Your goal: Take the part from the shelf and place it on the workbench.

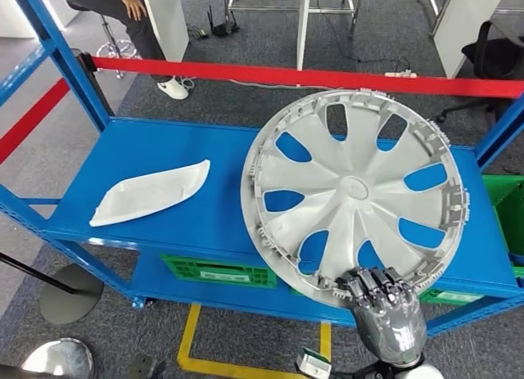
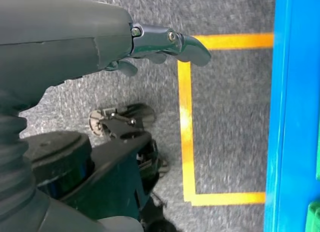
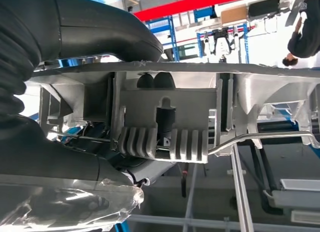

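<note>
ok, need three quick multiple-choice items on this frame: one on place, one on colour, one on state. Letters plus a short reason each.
1. Where on the wheel cover does the right hand grip?
A. far rim
B. near rim
C. centre hub

2. What colour is the shelf?
A. blue
B. green
C. grey

3. What is the left hand doing?
A. holding the white panel
B. pressing on the shelf
C. holding nothing

Answers: 1 B, the fingers curl over the rim edge nearest the robot. 2 A, the deck and frame are blue. 3 C, it hangs over the floor while the white panel lies on the shelf.
</note>
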Robot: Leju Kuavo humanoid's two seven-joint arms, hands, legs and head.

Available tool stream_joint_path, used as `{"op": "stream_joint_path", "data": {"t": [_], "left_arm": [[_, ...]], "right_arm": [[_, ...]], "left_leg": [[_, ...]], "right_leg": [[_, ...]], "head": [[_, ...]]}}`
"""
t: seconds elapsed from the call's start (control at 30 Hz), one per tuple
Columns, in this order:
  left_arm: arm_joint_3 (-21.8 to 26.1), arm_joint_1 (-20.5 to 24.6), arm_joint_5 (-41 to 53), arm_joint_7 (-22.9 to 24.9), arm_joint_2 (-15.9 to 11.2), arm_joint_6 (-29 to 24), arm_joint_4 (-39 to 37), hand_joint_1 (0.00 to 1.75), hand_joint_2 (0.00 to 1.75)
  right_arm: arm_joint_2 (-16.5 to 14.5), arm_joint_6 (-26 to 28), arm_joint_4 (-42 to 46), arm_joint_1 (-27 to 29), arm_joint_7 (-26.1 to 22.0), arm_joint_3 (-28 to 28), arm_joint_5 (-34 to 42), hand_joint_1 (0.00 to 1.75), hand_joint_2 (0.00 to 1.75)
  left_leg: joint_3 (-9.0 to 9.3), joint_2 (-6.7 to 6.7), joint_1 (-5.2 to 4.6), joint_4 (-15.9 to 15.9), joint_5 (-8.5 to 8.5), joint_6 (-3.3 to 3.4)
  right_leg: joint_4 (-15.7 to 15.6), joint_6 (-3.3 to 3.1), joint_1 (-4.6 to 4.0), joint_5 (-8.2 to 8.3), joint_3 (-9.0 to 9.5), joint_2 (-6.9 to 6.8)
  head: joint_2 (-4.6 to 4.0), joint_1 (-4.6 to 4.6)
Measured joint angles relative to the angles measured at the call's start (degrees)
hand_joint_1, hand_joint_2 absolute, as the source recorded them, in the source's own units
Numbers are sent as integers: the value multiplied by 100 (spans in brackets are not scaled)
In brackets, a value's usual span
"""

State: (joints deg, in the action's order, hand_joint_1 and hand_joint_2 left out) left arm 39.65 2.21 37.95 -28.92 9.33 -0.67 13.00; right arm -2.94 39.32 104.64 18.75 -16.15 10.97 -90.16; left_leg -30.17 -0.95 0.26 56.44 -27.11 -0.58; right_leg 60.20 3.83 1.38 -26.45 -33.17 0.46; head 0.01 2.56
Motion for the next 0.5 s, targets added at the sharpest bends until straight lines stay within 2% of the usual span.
{"op": "stream_joint_path", "data": {"t": [0.07, 0.13, 0.17, 0.23, 0.27, 0.3, 0.33, 0.4, 0.43, 0.47, 0.5], "left_arm": [[0, 1, 0, 0, 1, -1, 0, 0, 175], [0, 5, -1, 0, -1, -1, 0, 0, 175], [0, 8, -1, 0, -1, -1, 0, 0, 175], [0, 8, -1, 0, 1, -1, 0, 0, 175], [0, 4, 0, 0, 2, -1, 0, 0, 175], [0, 1, -1, 0, 3, -1, 0, 0, 175], [0, 0, -1, 0, 4, -1, 0, 0, 175], [0, 3, -1, 0, 2, -1, 0, 0, 175], [0, 6, -1, 0, -2, -1, 0, 0, 175], [0, 8, -1, 0, -3, -1, 0, 0, 175], [0, 10, -1, 0, -3, -1, 0, 0, 175]], "right_arm": [[4, 0, -5, 11, 2, 9, 0, 175, 175], [5, 0, -8, 17, 9, 11, 1, 175, 175], [5, 0, -8, 16, 13, 12, 2, 175, 175], [5, 0, -9, 18, 17, 13, 4, 175, 175], [5, 0, -11, 20, 18, 13, 4, 175, 175], [5, 0, -13, 22, 19, 13, 4, 175, 175], [5, 0, -14, 22, 19, 14, 4, 175, 175], [5, 0, -14, 20, 19, 15, 3, 175, 175], [5, 0, -14, 18, 19, 17, 3, 175, 175], [5, 0, -14, 17, 19, 19, 2, 175, 175], [5, 0, -14, 16, 19, 21, 2, 175, 175]], "left_leg": [[4, 0, 0, 36, -26, -29], [-100, 18, 11, 250, -180, -74], [-241, 26, 14, 532, -334, -96], [-667, 31, 14, 1338, -666, -108], [-849, 31, 12, 1652, -730, -100], [-952, 31, 9, 1783, -678, -82], [-948, 31, 3, 1691, -509, -53], [-694, 30, -33, 1012, -26, 46], [-544, 35, -58, 663, 145, 92], [-438, 39, -81, 404, 235, 126], [-383, 43, -97, 261, 235, 139]], "right_leg": [[2, -128, 9, -48, -29, 11], [9, -213, 8, -62, -34, 11], [7, -243, 6, -66, -32, 7], [7, -281, -10, -79, -31, 0], [7, -293, -21, -86, -26, 0], [7, -306, -34, -95, -16, 3], [7, -316, -48, -105, 2, 8], [5, -325, -73, -134, 47, 16], [4, -316, -88, -151, 58, 20], [3, -301, -96, -163, 64, 22], [3, -280, -100, -169, 56, 22]], "head": [[-1, -25], [-1, -47], [-1, -56], [-1, -61], [-1, -62], [-1, -61], [-1, -62], [-1, -61], [-1, -60], [-1, -57], [-1, -57]]}}
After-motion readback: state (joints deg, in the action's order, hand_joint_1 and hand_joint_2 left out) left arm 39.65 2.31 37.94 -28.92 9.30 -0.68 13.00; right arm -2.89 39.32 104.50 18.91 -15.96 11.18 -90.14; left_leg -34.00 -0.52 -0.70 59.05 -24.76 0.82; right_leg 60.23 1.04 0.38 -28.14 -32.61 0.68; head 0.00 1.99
